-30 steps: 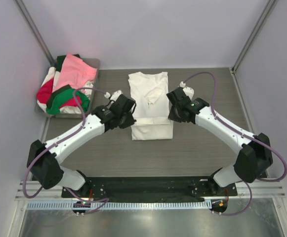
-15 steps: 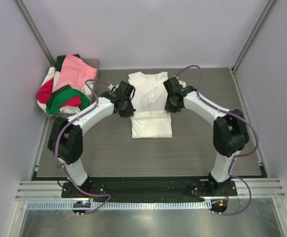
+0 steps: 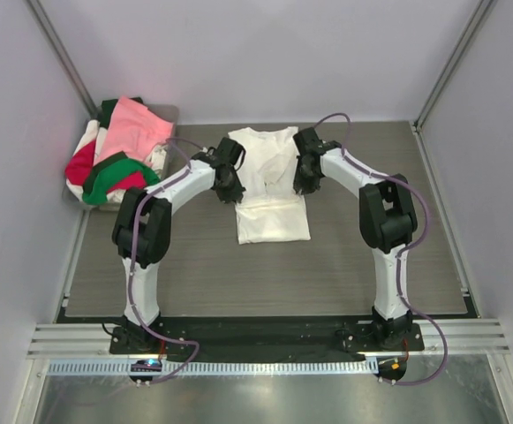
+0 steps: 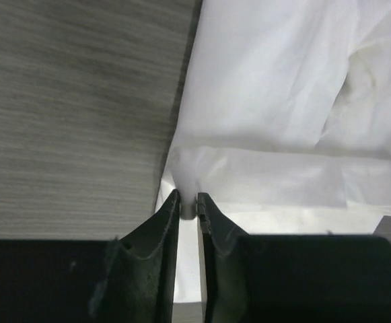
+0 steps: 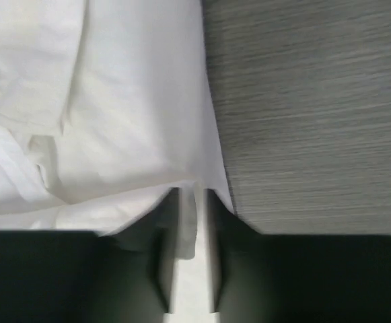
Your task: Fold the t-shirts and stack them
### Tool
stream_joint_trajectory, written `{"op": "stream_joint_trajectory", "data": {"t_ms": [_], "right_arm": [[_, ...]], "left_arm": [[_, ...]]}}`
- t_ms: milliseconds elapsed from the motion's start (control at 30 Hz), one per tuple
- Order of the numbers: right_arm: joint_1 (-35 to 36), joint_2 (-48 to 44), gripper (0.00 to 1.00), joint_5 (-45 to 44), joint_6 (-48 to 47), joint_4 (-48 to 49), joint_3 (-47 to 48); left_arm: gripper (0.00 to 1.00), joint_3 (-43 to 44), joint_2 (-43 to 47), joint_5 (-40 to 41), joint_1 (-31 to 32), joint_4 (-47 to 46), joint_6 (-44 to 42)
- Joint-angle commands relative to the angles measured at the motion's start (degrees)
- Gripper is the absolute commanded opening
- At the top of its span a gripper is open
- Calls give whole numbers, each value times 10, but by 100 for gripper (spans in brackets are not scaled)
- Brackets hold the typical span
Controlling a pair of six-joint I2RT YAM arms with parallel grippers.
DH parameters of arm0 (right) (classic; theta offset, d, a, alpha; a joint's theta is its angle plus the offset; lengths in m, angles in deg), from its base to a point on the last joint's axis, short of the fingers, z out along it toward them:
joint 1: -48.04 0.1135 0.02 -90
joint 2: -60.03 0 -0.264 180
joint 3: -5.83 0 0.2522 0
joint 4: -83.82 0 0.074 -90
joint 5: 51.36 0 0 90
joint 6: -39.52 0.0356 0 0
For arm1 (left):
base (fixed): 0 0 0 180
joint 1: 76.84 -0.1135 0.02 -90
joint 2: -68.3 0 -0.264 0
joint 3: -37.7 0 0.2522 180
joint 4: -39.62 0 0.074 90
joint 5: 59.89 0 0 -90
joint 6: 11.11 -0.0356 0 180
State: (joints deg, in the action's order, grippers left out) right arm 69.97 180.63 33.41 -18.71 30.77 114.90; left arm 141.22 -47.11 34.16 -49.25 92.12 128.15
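Note:
A plain white t-shirt lies on the table's middle, sides folded in, its bottom part doubled up over the body. My left gripper is shut on the folded hem's left corner. My right gripper is opening at the hem's right corner. Both are low over the shirt's upper half. A heap of pink, red, green and white t-shirts lies at the far left.
The heap rests in a shallow grey tray by the left wall. Grey walls close in the table on three sides. Bare wood-grain table shows in front of the white shirt.
Both grippers have carried the shirt's bottom hem away from the bases, up over the body. The visible shirt has become shorter. Both arms have stretched out farther.

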Motion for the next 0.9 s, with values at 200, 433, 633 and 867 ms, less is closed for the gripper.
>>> {"op": "stream_joint_trajectory", "data": {"t_ms": [200,433,633,867], "right_arm": [[-34,-20,68,-15,-39,-129,227],[52,-183,64,14,-7,-33,-26],[132,-141,57,-5,10,-15,-65],[143,-50,55,-21,5,-16,-22]], "left_arm": [[53,269,-63,-55,-58,182,-64],[56,70,123,-67,-57,151,-87],[54,-123,300,-60,-57,146,-123],[54,-250,438,36,-58,173,-169]]}}
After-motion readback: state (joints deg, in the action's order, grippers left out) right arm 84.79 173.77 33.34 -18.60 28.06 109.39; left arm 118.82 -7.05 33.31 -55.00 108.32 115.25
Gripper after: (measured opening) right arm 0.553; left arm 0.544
